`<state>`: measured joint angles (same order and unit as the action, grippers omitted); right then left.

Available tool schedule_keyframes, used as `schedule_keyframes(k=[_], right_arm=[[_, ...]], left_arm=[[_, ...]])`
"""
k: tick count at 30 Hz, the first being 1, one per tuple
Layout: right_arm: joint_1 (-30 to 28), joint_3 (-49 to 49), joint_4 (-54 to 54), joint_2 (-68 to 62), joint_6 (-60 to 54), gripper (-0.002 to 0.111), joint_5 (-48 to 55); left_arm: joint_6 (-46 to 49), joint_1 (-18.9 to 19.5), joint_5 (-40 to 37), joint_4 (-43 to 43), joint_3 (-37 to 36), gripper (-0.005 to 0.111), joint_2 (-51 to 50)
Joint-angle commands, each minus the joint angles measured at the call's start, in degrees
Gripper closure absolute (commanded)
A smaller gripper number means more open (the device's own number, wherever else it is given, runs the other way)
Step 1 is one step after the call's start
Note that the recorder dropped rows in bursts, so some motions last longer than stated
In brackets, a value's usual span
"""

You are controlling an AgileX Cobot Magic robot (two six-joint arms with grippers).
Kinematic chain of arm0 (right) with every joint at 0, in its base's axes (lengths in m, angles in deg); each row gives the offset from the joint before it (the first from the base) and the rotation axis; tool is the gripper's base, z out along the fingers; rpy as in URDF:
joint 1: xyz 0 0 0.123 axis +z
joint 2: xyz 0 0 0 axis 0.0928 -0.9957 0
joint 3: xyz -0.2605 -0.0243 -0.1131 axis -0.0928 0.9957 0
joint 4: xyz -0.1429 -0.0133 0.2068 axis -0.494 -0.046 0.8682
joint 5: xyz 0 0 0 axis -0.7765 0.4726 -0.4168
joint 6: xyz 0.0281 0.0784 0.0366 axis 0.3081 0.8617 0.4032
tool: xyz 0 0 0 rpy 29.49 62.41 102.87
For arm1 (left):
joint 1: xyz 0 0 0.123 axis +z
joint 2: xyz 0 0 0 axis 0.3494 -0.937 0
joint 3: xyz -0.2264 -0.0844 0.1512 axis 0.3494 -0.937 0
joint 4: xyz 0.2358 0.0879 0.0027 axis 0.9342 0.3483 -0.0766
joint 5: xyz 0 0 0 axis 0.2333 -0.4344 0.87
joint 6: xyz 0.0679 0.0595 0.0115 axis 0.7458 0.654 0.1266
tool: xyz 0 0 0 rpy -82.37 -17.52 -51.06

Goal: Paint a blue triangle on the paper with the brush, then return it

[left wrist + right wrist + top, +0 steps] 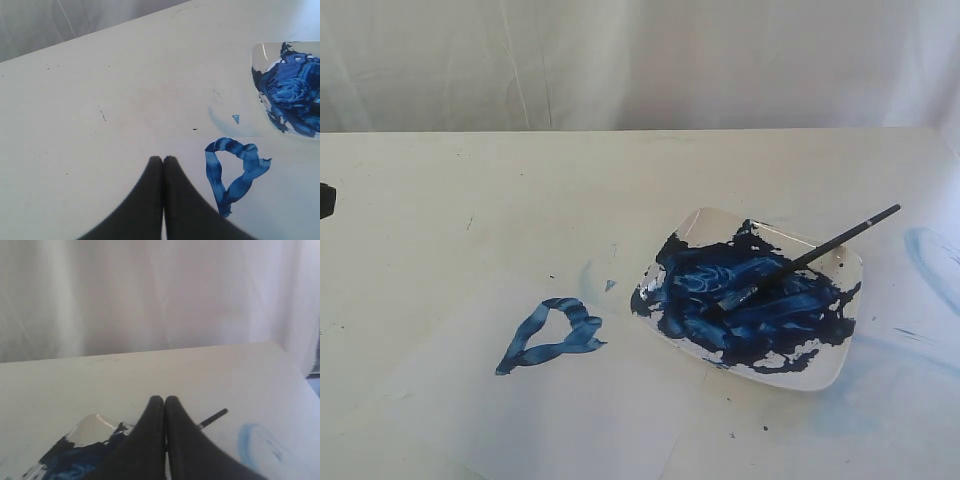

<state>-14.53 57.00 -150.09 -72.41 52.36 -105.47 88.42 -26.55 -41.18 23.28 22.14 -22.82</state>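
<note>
Blue triangle (pixel 552 335) sits on the paper (pixel 600 420), brush (pixel 810 258) lies bristles-down in the paint dish (pixel 830 372), my right gripper (pixel 164 401) & left gripper (pixel 163 160) both pinched together, empty, so task looks done; next just keep arms clear.

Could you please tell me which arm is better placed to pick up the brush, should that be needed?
Right, probably: the brush lies in the dish on that side, its handle just beyond the shut right gripper. The left gripper sits well away from the blue triangle.
</note>
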Motion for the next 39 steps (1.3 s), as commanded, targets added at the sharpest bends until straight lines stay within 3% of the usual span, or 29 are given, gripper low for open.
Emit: schedule_keyframes(k=[1,6,14,19,25,29,34,39], right_arm=[[8.72,0.42,0.3,0.45,-0.49,0.108,-0.82],[9.34,0.42,0.3,0.45,-0.49,0.108,-9.73],[9.44,0.87,0.17,9.61,-0.49,0.108,-10.35],[11.04,0.87,0.17,17.69,-0.49,0.108,-7.36],[18.73,0.87,0.3,26.71,-0.49,0.108,-6.03],[19.5,0.87,1.31,30.74,1.3,0.108,-2.17],[19.5,0.54,13.14,34.0,4.37,0.108,8.62],[19.5,-0.14,19.27,35.73,3.99,0.108,11.87]], left_arm=[[0.04,-0.35,-0.16,-0.96,-0.39,0.107,0.34],[0.04,-0.35,-0.16,-0.96,-0.39,0.107,0.34],[0.04,-0.35,-0.16,-0.96,-0.39,0.107,0.34],[0.04,-0.35,-0.16,-0.96,-0.39,0.107,0.34],[0.15,-0.35,-0.16,-0.96,-0.39,0.107,0.34],[0.15,-0.35,-0.16,-0.96,-0.39,0.107,0.34],[0.15,-0.35,-0.16,-0.96,-0.39,0.107,0.34],[0.15,-0.35,-0.16,-0.96,-0.39,0.107,0.34]])
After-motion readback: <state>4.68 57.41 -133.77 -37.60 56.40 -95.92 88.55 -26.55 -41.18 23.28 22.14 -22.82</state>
